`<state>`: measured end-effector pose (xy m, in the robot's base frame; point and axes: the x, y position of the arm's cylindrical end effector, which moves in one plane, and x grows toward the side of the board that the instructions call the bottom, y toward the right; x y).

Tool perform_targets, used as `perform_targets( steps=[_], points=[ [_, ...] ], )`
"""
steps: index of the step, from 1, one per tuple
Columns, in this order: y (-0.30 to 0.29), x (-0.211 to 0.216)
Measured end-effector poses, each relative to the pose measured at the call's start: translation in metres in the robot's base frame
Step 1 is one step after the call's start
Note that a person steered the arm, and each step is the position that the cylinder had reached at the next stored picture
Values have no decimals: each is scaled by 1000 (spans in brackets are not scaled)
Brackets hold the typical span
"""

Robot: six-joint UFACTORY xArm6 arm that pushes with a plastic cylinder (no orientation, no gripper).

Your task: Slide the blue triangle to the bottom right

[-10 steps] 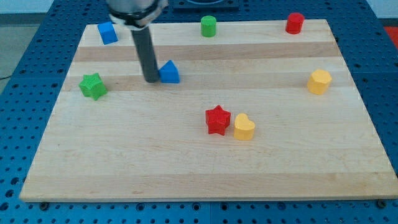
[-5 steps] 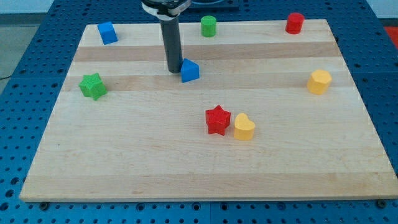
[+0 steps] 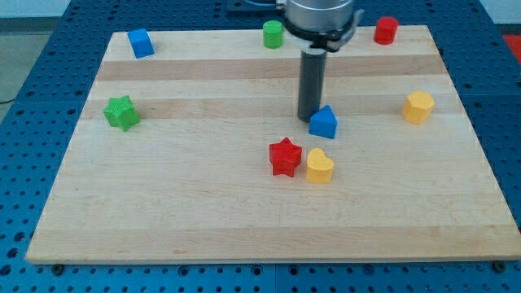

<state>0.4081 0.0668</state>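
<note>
In the camera view, a light wooden bench (image 3: 244, 220) lies on a blue perforated surface (image 3: 32, 122). The arm's dark rod (image 3: 310, 85) comes down from the view's top, a little to the right of the middle. The arm carries no gripper, so there is nothing released or clenched to report; it ends only in my tip (image 3: 308, 119). My tip stands on the bench just at the upper left of the blue triangle (image 3: 323, 122), and it touches the block or is almost touching it; the picture does not show this clearly.

The blue triangle is a little right of the board's centre, well apart from the bottom right corner. Below it and to the view's left, the red star (image 3: 285, 156) and the yellow heart (image 3: 319, 166) sit side by side, touching each other or nearly so. The yellow hexagon-like block (image 3: 418, 107) is near the right edge. At the top edge stand the red cylinder (image 3: 386, 30) on the right, the green cylinder (image 3: 273, 34) in the middle and the blue cube (image 3: 141, 42) on the left. The green star (image 3: 121, 111) is near the left edge.
</note>
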Motion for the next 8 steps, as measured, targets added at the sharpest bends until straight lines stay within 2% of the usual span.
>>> perform_targets(
  steps=[5, 8],
  points=[
    [89, 86],
    [110, 129]
  ],
)
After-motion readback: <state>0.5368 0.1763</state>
